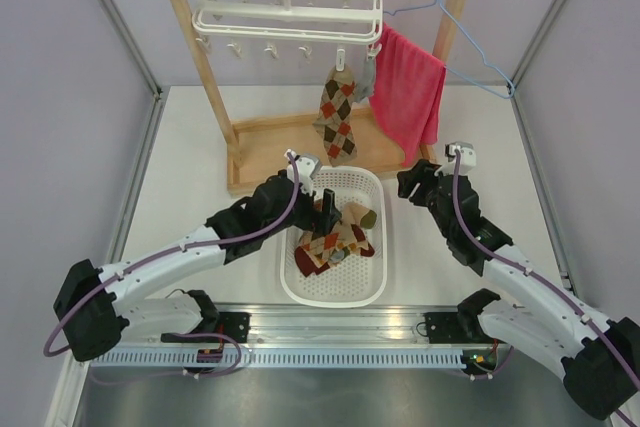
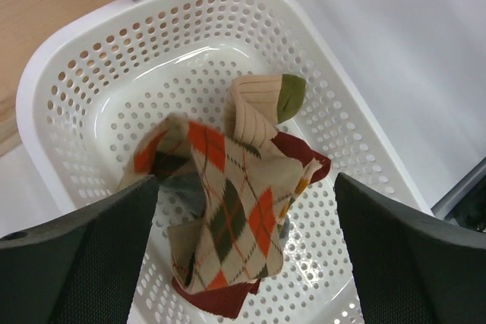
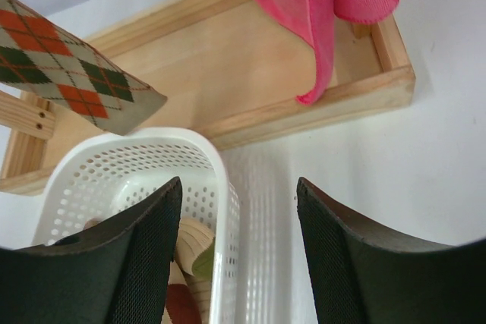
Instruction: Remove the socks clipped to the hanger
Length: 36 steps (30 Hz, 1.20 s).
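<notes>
**Hanger** (image 1: 290,7): white plastic drying frame, hooked over the top bar of a wooden rack (image 1: 222,97). A row of small clips dangles from its underside.

**Socks on the hanger:** one argyle sock (image 1: 337,115) hangs from a clip near the frame's right end, its toe pointing down over the rack's base tray. A grey sock (image 1: 366,77) is clipped just beside it, to its right.

**Socks in the basket** (image 1: 335,297): a loose heap lies in a white perforated basket on the surface (image 1: 190,177), between the two arms. An argyle sock (image 2: 228,218) lies on top, a ribbed cream sock with an olive toe (image 2: 262,104) behind it, and dark red fabric shows underneath.

**Other items:**
- A pink towel (image 1: 408,92) is draped on the rack's right side.
- A blue wire hanger (image 1: 470,42) hangs at the far right.

**Left hand** (image 1: 326,212): above the basket, fingers spread wide, clear of the heap below.

**Right hand** (image 3: 237,184): beside the basket's right rim, high over the surface, fingers apart and gripping nothing.
</notes>
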{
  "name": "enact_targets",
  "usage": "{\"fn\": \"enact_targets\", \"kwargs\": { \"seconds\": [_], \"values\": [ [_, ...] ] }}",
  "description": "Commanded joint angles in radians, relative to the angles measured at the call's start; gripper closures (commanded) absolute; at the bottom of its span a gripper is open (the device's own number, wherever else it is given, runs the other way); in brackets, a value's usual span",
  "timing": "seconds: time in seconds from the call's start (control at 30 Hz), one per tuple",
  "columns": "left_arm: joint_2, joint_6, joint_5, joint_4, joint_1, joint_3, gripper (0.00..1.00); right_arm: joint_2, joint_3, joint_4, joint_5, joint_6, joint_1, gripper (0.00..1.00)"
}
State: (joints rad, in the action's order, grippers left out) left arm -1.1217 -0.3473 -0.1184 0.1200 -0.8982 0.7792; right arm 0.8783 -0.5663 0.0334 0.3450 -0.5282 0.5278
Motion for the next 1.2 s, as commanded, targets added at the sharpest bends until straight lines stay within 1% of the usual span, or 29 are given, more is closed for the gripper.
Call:
{"fn": "enact_targets", "kwargs": {
  "seconds": [0.0,0.2,0.33,0.47,0.5,0.6,0.63,0.7,0.73,0.77,0.8,0.83,0.87,0.93,0.97,1.03,1.1,1.17],
  "values": [
    [-0.021,-0.048,-0.058,0.007,-0.004,0.031,0.0,-0.01,0.031,-0.004,0.02,-0.032,-0.009,0.33],
    [0.031,-0.09,-0.197,0.043,-0.002,-0.001,0.0,0.005,0.026,-0.004,0.009,-0.019,-0.012,0.33],
    [0.082,-0.121,-0.363,0.087,0.004,0.015,0.0,0.014,0.026,-0.003,0.006,-0.016,-0.012,0.33],
    [0.076,-0.116,-0.388,0.087,0.039,0.051,0.0,0.013,0.032,-0.003,0.008,-0.013,-0.014,0.33],
    [0.069,-0.114,-0.377,0.083,0.054,0.06,0.0,0.011,0.034,-0.003,0.008,-0.013,-0.015,0.33],
    [0.05,-0.111,-0.282,0.035,0.142,0.083,0.0,0.004,0.039,-0.003,0.005,-0.012,-0.017,0.33],
    [0.045,-0.11,-0.224,-0.012,0.192,0.083,0.0,0.002,0.039,-0.003,0.003,-0.012,-0.017,0.33],
    [0.043,-0.104,-0.155,-0.077,0.243,0.077,0.0,-0.002,0.043,-0.004,-0.003,-0.012,-0.02,0.33],
    [0.046,-0.09,-0.098,-0.115,0.283,0.068,0.0,-0.007,0.043,-0.004,-0.003,-0.012,-0.022,0.33],
    [0.045,-0.075,-0.081,-0.208,0.295,0.062,0.0,-0.01,0.045,-0.003,-0.004,-0.012,-0.022,0.33],
    [0.043,-0.058,-0.063,-0.262,0.304,0.057,0.0,-0.012,0.046,-0.003,-0.009,-0.012,-0.023,0.33],
    [0.037,-0.027,-0.009,-0.304,0.324,0.054,0.0,-0.013,0.046,-0.003,-0.009,-0.01,-0.025,0.33],
    [0.028,-0.015,0.021,-0.383,0.332,0.055,0.0,-0.012,0.048,-0.003,-0.012,-0.01,-0.025,0.33],
    [-0.012,0.007,0.103,-0.442,0.355,0.074,0.0,-0.007,0.046,-0.003,-0.014,-0.006,-0.026,0.33],
    [-0.026,0.011,0.114,-0.495,0.361,0.08,0.0,-0.004,0.046,-0.001,-0.015,-0.003,-0.028,0.33],
    [-0.073,0.025,0.176,-0.534,0.377,0.106,0.0,0.002,0.046,-0.001,-0.017,-0.003,-0.029,0.33],
    [-0.101,0.034,0.213,-0.594,0.384,0.115,0.0,0.004,0.046,0.003,-0.023,-0.003,-0.032,0.33],
    [-0.139,0.045,0.252,-0.62,0.389,0.132,0.0,0.007,0.046,0.01,-0.034,-0.001,-0.037,0.33]
  ]
}}
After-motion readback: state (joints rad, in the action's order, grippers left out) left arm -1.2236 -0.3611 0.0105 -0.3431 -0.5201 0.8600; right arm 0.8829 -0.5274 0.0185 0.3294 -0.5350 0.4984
